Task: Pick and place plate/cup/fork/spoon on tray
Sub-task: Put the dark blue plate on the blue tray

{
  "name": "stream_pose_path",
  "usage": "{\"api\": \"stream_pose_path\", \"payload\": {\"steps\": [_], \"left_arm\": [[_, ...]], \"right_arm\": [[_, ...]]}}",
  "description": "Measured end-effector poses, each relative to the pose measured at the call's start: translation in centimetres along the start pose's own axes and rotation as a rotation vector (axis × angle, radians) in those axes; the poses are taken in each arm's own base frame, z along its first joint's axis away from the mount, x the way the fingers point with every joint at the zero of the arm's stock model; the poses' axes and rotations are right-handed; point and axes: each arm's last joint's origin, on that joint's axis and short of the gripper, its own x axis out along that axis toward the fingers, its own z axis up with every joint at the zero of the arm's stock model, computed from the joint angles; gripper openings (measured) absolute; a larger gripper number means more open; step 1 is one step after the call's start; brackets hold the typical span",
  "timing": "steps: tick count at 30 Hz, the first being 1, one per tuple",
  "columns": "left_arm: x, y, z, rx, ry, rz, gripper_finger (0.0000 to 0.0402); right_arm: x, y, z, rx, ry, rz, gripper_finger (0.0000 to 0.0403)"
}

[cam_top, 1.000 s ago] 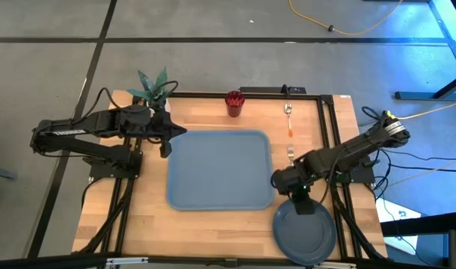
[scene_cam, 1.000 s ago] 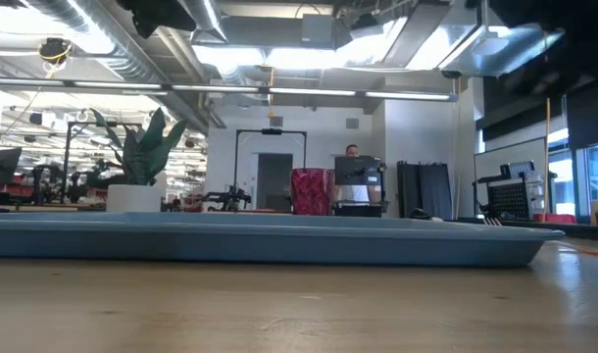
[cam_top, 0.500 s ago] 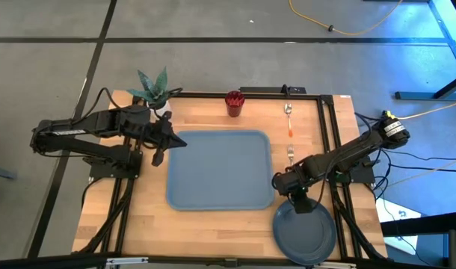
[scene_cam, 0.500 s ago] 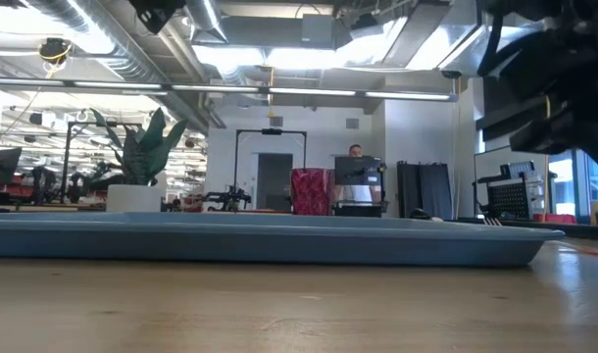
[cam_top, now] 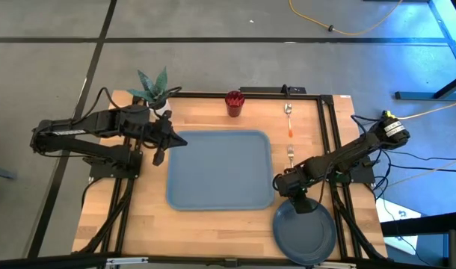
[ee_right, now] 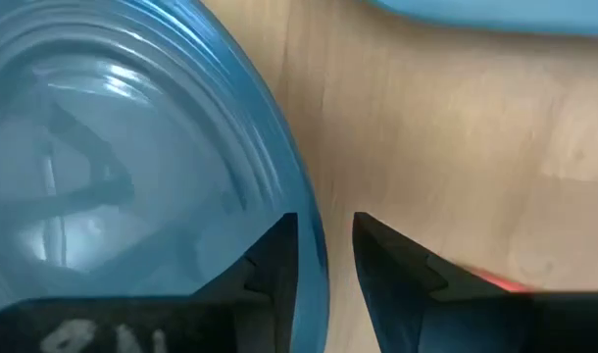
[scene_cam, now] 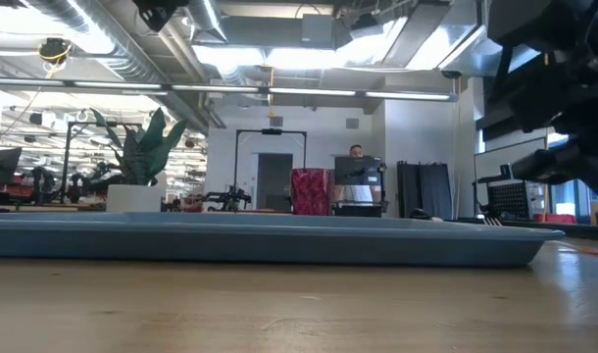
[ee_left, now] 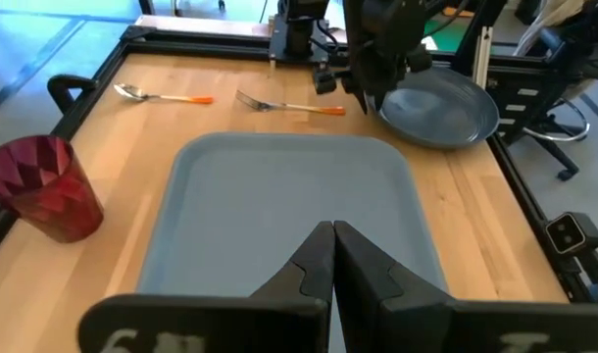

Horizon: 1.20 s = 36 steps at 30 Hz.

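One plate [ee_right: 132, 176] rim between right gripper [ee_right: 323, 260] fingers

Legible text: none. Pale raised marks on each wrist camera's own housing are too blurred to read. No labels, brands or signs elsewhere.

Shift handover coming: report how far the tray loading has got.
Done: nothing; the tray holds no items. In hand: the right gripper, open, straddles the rim of the plate. Left: plate, cup, fork and spoon. The left gripper hovers shut at the tray's edge.
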Motion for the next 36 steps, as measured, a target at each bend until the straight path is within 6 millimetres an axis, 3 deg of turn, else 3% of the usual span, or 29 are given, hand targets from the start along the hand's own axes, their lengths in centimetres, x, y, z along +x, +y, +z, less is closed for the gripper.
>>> {"api": "stream_pose_path", "payload": {"steps": [7,12,18,23,28,32,36], "left_arm": [[0.0,0.0,0.3,0.004,-0.035,-0.002,0.0],[0.0,0.0,0.5,0.005,-0.046,-0.002,0.0],[0.0,0.0,0.5,0.005,-0.048,0.015,0.0],[0.0,0.0,0.5,0.004,-0.048,0.019,0.0],[0.0,0.0,0.4,0.004,-0.047,0.019,0.0],[0.0,0.0,0.4,0.004,-0.047,0.019,0.0],[0.0,0.0,0.4,0.004,-0.046,0.012,0.0]], "right_arm": [[0.6,-0.3,0.0,-0.028,-0.06,-0.007,0.009],[0.5,-0.4,0.3,0.033,-0.08,0.01,0.0016],[0.3,-0.6,0.7,0.164,-0.088,0.099,0.0009],[-0.6,0.0,1.6,0.135,-0.098,0.159,0.0009],[-3.1,1.1,3.0,0.108,-0.064,0.184,0.0009],[-6.7,1.4,4.7,0.152,-0.049,0.214,0.0009],[-10.9,1.3,6.8,0.182,-0.146,0.23,0.0009]]}}
